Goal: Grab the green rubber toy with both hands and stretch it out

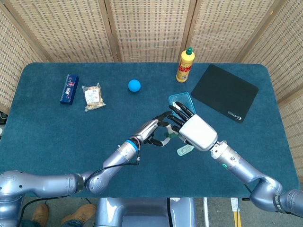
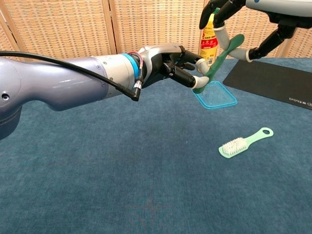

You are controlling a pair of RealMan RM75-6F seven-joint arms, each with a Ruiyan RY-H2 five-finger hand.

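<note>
The green rubber toy [image 2: 220, 60] hangs above the table as a taut slanted band, pulled between my two hands. My left hand [image 2: 171, 62] pinches its lower end near the blue tray. My right hand [image 2: 243, 19] grips its upper end from above, with its fingertips [image 2: 222, 35] on the band. In the head view my left hand [image 1: 154, 129] and right hand [image 1: 197, 133] face each other over the table's middle. Only a sliver of the toy [image 1: 167, 137] shows between them there.
A pale green brush [image 2: 242, 143] lies on the cloth below the hands. Behind them stand a blue tray [image 2: 228, 102], a yellow bottle [image 1: 185, 65] and a black mat [image 1: 225, 92]. A blue ball [image 1: 134, 85], a snack packet [image 1: 93, 97] and a dark box [image 1: 69, 88] lie far left.
</note>
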